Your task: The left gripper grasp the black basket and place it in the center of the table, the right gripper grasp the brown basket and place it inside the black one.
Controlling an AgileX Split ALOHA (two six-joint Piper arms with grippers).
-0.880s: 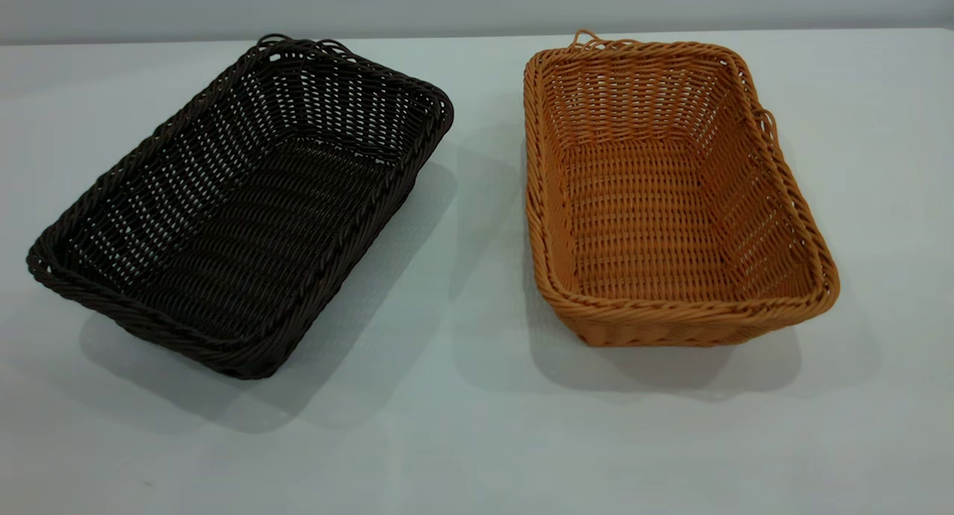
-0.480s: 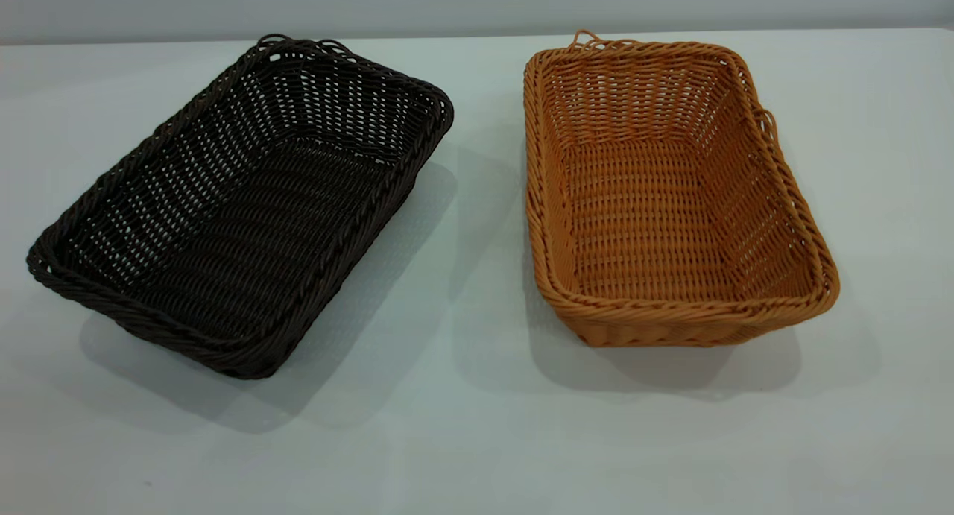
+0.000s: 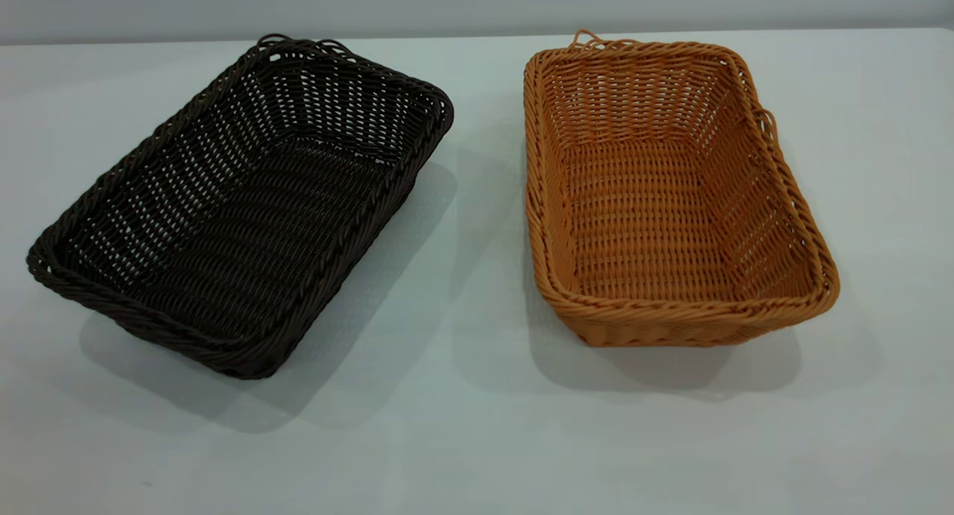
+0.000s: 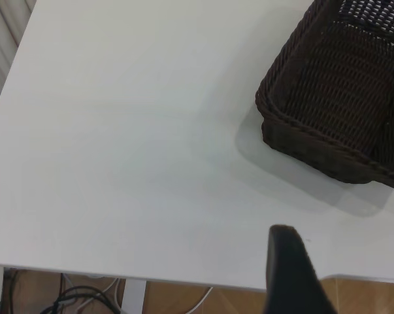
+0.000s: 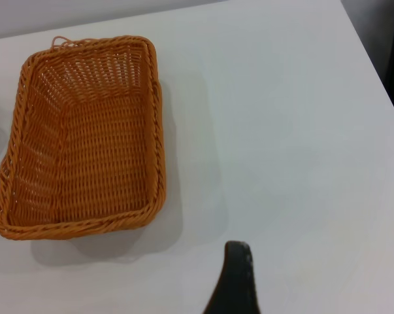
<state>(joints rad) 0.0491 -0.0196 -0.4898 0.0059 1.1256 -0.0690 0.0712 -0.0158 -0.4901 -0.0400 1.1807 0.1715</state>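
The black basket (image 3: 238,202) lies on the left of the white table (image 3: 477,425), turned at an angle. The brown basket (image 3: 671,194) lies on the right, about a hand's width away. Both are empty and nothing touches them. No arm shows in the exterior view. In the left wrist view, the left gripper (image 4: 345,255) hovers open over the table's edge, well short of the black basket (image 4: 340,98). In the right wrist view, one finger (image 5: 237,278) of the right gripper (image 5: 308,261) shows, bare table beside it, apart from the brown basket (image 5: 85,137).
Bare white tabletop (image 3: 484,224) runs between the baskets and in front of them. A table edge (image 4: 118,275) with cables and a wooden floor below it shows in the left wrist view. A grey wall (image 3: 477,4) stands behind the table.
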